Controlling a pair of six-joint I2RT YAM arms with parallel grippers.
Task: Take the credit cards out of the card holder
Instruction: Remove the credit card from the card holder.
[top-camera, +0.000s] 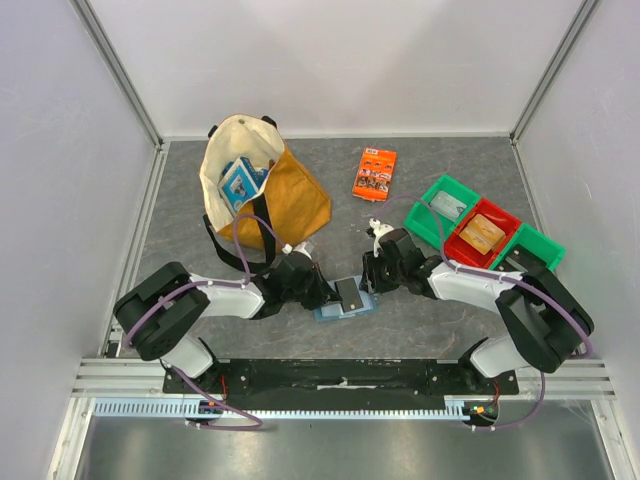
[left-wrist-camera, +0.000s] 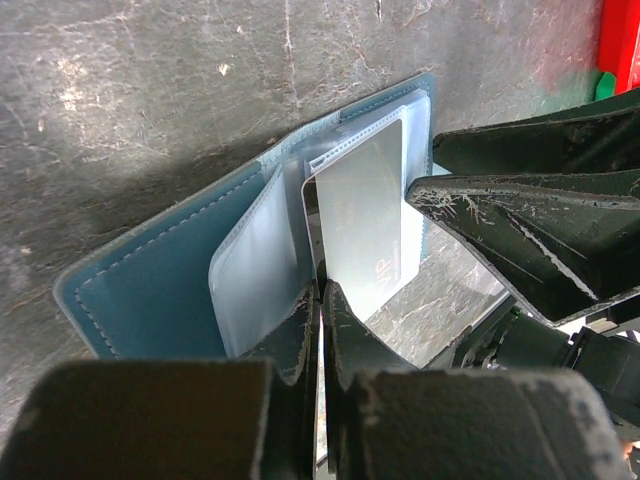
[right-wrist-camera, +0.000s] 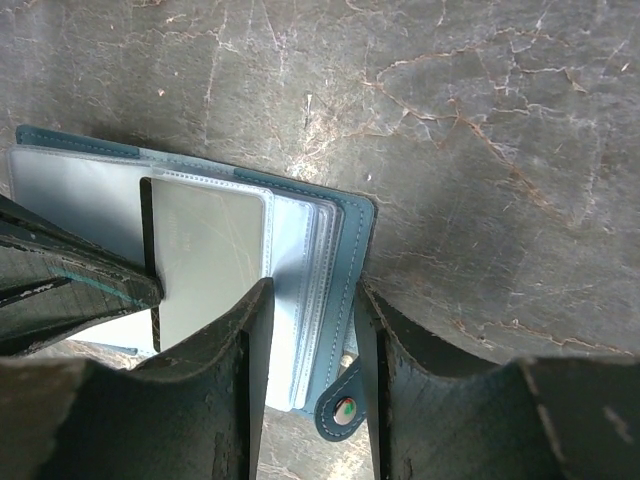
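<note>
The light-blue card holder (top-camera: 325, 314) (left-wrist-camera: 150, 290) (right-wrist-camera: 350, 250) lies open on the dark table between both arms, its clear pockets fanned out. A dark grey credit card (top-camera: 349, 294) (left-wrist-camera: 365, 220) (right-wrist-camera: 210, 260) sticks out over the pockets. My left gripper (top-camera: 328, 295) (left-wrist-camera: 322, 292) is shut on that card's near edge. My right gripper (top-camera: 372, 278) (right-wrist-camera: 312, 290) stands open, its fingers straddling the holder's far edge and pocket stack just above the snap tab (right-wrist-camera: 343, 410), not pinching them. A tan-orange card does not show.
A tan and cream tote bag (top-camera: 260, 190) holding a blue-and-white box (top-camera: 240, 180) stands at the back left. An orange printed packet (top-camera: 374, 172) lies at the back centre. Green and red bins (top-camera: 480, 232) sit at the right, close behind the right arm.
</note>
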